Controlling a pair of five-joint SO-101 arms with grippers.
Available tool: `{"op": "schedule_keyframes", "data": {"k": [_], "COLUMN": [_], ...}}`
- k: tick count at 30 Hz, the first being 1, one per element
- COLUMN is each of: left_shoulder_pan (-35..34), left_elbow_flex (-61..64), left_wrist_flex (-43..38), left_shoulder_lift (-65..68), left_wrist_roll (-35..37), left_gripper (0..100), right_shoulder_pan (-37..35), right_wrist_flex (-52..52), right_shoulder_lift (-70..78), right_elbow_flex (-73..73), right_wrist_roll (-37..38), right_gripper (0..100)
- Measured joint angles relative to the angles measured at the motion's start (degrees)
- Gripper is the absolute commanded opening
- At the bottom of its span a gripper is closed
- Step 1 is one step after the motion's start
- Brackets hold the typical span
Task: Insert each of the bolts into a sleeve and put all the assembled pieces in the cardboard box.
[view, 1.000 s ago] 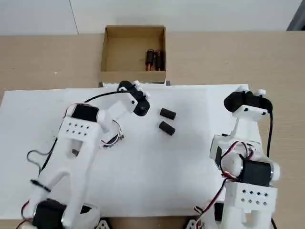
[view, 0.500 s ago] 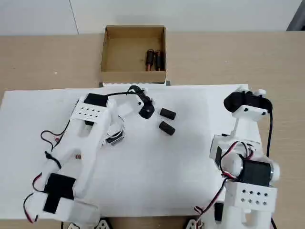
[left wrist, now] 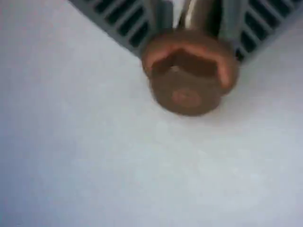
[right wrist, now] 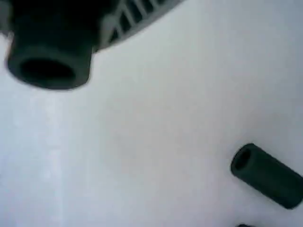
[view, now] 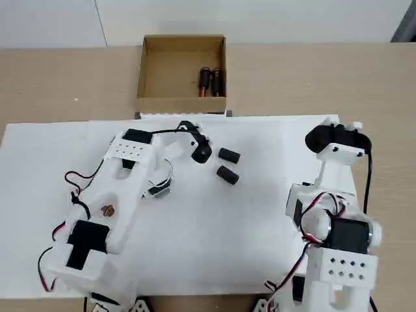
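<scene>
My left gripper [left wrist: 194,19] is shut on a copper bolt [left wrist: 189,71], whose hex head faces the camera just above the white sheet. In the high view this gripper [view: 197,151] hangs left of two loose black sleeves [view: 229,155] [view: 227,174] lying on the sheet. My right gripper [right wrist: 52,23] is shut on a black sleeve [right wrist: 49,56] with its open end toward the camera. It stands at the sheet's right side [view: 323,138]. Another loose sleeve [right wrist: 267,175] lies beyond it. The cardboard box [view: 182,104] at the back holds two assembled pieces [view: 211,81].
A white sheet [view: 214,227] covers the tan table in front of the box. The left arm's body stretches across the sheet's left half, and the right arm's base stands at the front right. Bare sheet lies between the two arms.
The left arm has swung its body to the right and its wrist end has shifted slightly toward the loose sleeves. The right arm and the sleeves have stayed put.
</scene>
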Motion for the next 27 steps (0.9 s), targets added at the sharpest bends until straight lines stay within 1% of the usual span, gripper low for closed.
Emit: {"op": "schedule_keyframes", "data": {"k": [7, 13, 16, 19, 24, 27], "left_shoulder_pan": [0.0, 0.0, 2.02, 3.96, 4.48, 4.48], "left_elbow_flex": [0.0, 0.09, 0.09, 0.09, 0.09, 0.09], "left_wrist_flex": [1.14, 3.87, 6.59, 7.91, 8.18, 8.35], "left_shoulder_lift": [-1.23, -9.14, -14.77, -20.22, -28.48, -33.58], "left_wrist_roll": [0.18, 0.7, 1.23, 3.78, 9.85, 10.99], "left_gripper": [0, 0, 0, 0, 0, 0], "right_shoulder_pan": [0.0, 0.0, 0.0, 0.09, -0.09, 0.09], "right_wrist_flex": [0.0, 0.09, 0.18, 1.32, 4.48, 6.68], "right_shoulder_lift": [0.0, 0.0, 0.0, 0.0, 0.0, -0.09], "right_elbow_flex": [0.0, -1.23, -3.08, -5.27, -9.32, -10.64], "right_wrist_roll": [0.0, 0.0, 0.0, 0.0, 0.0, 1.23], "right_gripper": [0.4, 0.4, 0.4, 0.4, 0.4, 0.4]}}
